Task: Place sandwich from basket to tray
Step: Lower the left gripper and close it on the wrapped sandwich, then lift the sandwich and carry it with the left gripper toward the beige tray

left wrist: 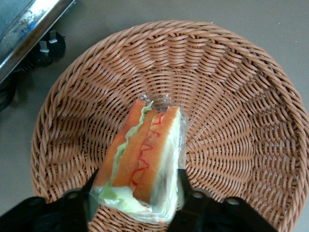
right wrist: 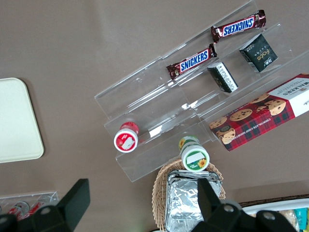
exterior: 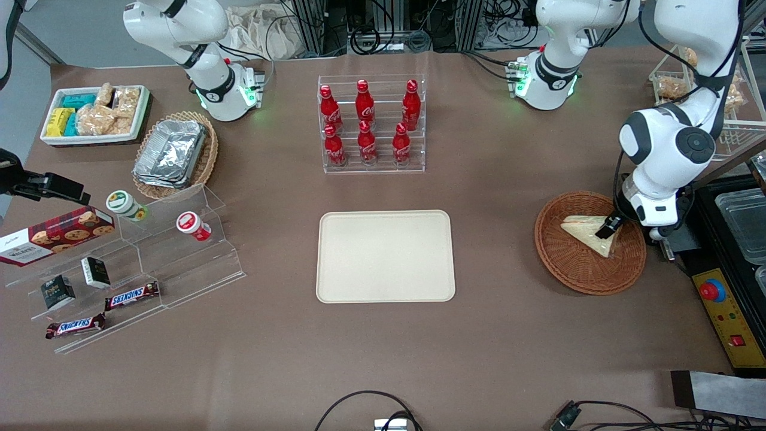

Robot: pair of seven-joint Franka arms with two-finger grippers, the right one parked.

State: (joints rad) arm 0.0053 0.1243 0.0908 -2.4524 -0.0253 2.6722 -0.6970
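The sandwich (exterior: 585, 231), a clear-wrapped wedge with orange and pale green filling (left wrist: 145, 159), lies in the round reddish-brown wicker basket (exterior: 568, 269) toward the working arm's end of the table. My left gripper (exterior: 611, 227) is over the basket (left wrist: 231, 96) at the sandwich's wide end. Its two black fingers (left wrist: 91, 191) sit open above the wrap on either side. The cream-beige tray (exterior: 386, 256) lies flat at the middle of the table with nothing on it.
A clear rack of red cola bottles (exterior: 371, 123) stands farther from the front camera than the tray. A black box with a red button (exterior: 712, 291) sits beside the basket. Toward the parked arm's end are clear shelves of snacks (exterior: 125, 263), an oval basket of foil containers (exterior: 173, 154) and a white snack bin (exterior: 96, 114).
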